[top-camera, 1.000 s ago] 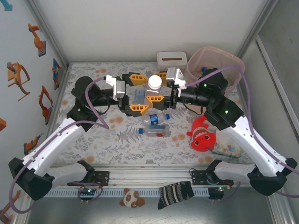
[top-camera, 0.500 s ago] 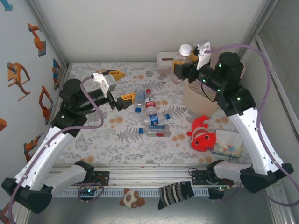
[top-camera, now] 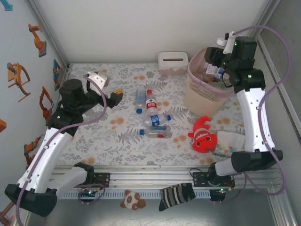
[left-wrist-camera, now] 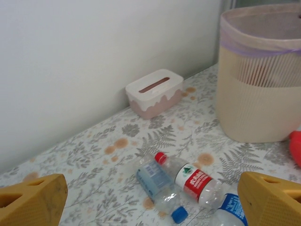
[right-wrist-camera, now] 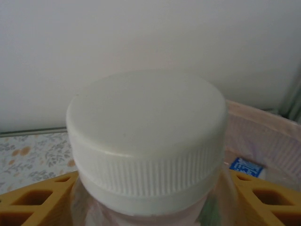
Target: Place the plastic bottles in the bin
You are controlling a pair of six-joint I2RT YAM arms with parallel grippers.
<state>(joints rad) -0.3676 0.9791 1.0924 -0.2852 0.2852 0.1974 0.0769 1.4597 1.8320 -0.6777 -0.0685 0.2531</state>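
Note:
My right gripper [top-camera: 215, 68] hangs over the pink-beige lattice bin [top-camera: 203, 96] at the back right, shut on a bottle with a wide white cap [right-wrist-camera: 147, 136]; orange fingers [right-wrist-camera: 32, 203] flank its neck, and the bin's rim [right-wrist-camera: 265, 123] lies just beyond. Something blue-labelled [right-wrist-camera: 246, 166] lies inside the bin. My left gripper [top-camera: 106, 86] is open and empty over the table's left side. Ahead of it lie a blue-labelled bottle [left-wrist-camera: 157, 181], a red-labelled bottle [left-wrist-camera: 196, 180] and another blue-labelled one [left-wrist-camera: 231, 209]. A clear bottle [top-camera: 155, 133] lies nearer the front.
A white slotted tissue box [top-camera: 172, 62] stands by the back wall left of the bin. A red clownfish plush [top-camera: 203, 134] and a dotted cloth [top-camera: 229, 144] lie front right. A striped sock [top-camera: 176, 194] and a small panda toy [top-camera: 132, 200] rest on the front rail.
The right arm has carried the white-capped bottle from the table's middle up and right to above the bin. The left arm has let go of it and drawn back left.

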